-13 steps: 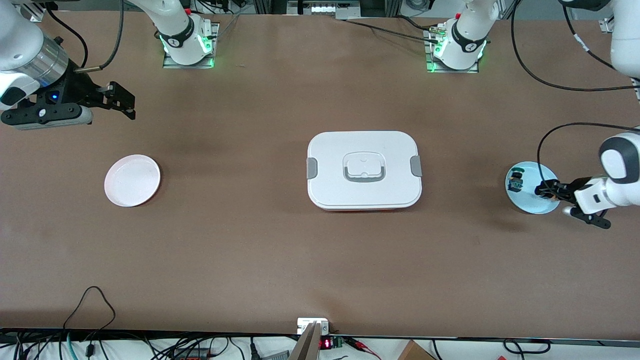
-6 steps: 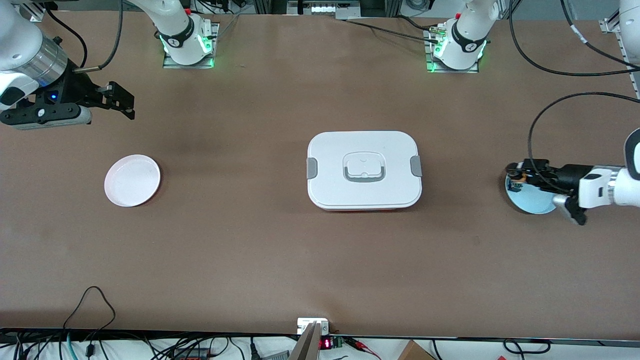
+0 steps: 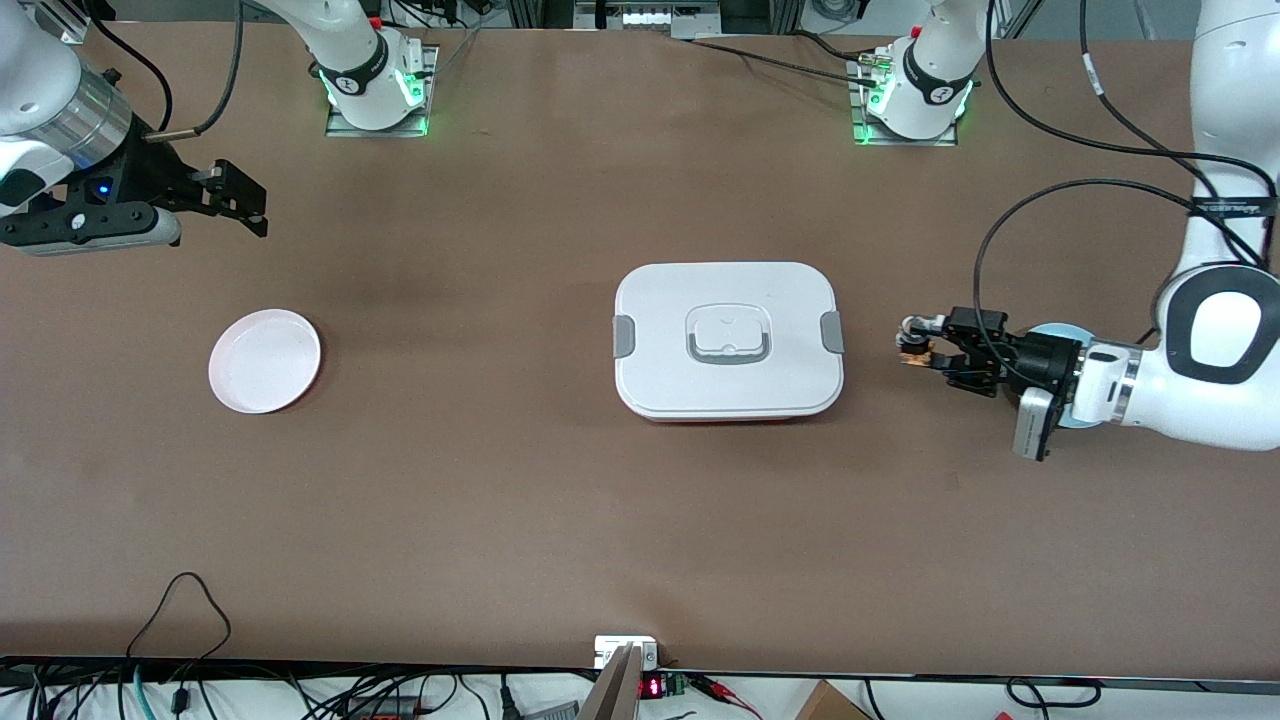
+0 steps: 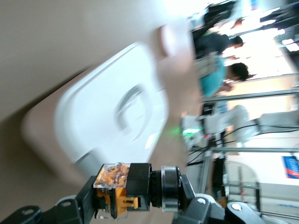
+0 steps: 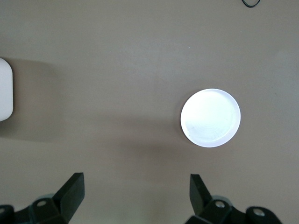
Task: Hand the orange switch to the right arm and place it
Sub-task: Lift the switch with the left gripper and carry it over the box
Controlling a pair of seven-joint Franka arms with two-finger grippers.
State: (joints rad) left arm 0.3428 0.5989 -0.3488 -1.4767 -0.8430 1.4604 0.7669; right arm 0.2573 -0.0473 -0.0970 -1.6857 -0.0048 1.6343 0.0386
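Front view: left gripper (image 3: 915,349), clamped on the orange switch (image 3: 912,356), had left the blue plate (image 3: 1050,333); handover pending. Right gripper (image 3: 240,200) waited, jaws apart.

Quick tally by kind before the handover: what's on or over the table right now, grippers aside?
Plates: 2, a white plate toward the right arm's end and a light blue plate mostly hidden under the left arm
Lidded containers: 1, the white container mid-table
Switches: 1, the orange switch held in the left gripper
Total: 4
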